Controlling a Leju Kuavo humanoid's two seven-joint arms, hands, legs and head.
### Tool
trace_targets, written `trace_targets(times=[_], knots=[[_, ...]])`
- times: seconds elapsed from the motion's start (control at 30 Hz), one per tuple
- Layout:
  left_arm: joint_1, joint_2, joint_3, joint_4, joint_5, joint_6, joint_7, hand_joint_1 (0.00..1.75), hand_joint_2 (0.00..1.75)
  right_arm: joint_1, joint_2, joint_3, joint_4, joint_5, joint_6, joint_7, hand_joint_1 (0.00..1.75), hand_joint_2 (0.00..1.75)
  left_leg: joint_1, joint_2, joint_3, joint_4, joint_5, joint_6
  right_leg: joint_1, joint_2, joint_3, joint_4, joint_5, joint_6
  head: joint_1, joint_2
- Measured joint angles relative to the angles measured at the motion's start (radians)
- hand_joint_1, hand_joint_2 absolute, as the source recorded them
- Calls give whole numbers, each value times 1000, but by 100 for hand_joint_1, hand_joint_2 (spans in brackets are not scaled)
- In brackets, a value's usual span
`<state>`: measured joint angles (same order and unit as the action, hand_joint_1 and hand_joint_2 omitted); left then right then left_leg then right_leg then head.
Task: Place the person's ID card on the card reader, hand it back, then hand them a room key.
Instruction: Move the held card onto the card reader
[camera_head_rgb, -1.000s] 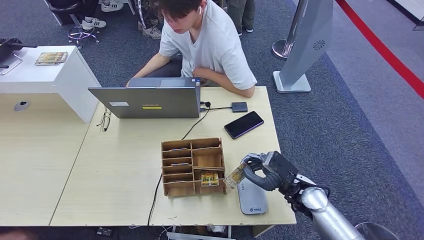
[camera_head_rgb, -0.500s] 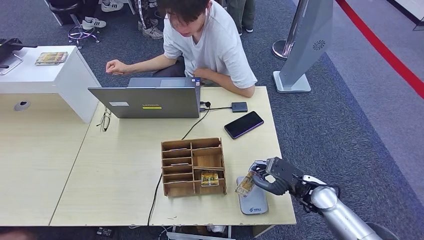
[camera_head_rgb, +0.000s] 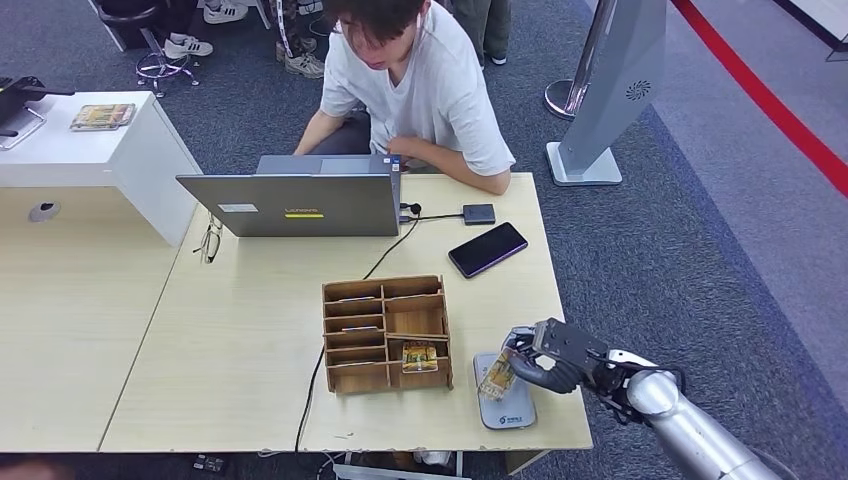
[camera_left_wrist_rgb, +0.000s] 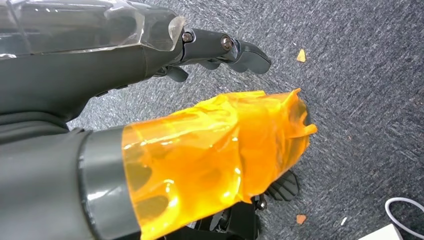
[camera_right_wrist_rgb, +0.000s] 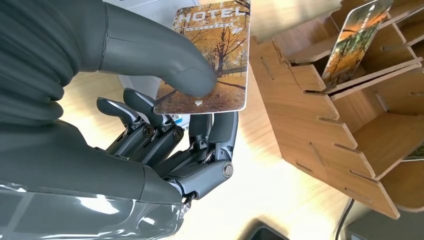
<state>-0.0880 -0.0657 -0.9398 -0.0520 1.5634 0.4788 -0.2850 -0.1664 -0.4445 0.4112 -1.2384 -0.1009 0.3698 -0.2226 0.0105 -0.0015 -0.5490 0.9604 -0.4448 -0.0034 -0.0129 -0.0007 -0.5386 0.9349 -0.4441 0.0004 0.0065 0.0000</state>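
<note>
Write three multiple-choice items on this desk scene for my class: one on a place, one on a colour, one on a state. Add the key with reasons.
1. Where is the phone?
A. on the desk, right of the laptop
B. inside the wooden organiser
C. on the floor

2. What colour is the film on the left hand?
A. blue
B. orange
C. green

3. What is the right hand doing?
A. hanging open
B. pressing the laptop
C. holding a card

Key: 1 A, it lies on the desk by the laptop's right corner. 2 B, the wrist view shows orange film. 3 C, the thumb pins a card printed HOTEL against the fingers.
</note>
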Motion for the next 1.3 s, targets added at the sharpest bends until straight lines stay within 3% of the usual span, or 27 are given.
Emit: trace_targets(times=[1.3], knots=[[11,13,-91,-16,-30,5,1,0,0,-85,-2,141,84,105,-87,59,175,175,0,0,0,0,0,0,0,0,0,0,0,0,0,0]])
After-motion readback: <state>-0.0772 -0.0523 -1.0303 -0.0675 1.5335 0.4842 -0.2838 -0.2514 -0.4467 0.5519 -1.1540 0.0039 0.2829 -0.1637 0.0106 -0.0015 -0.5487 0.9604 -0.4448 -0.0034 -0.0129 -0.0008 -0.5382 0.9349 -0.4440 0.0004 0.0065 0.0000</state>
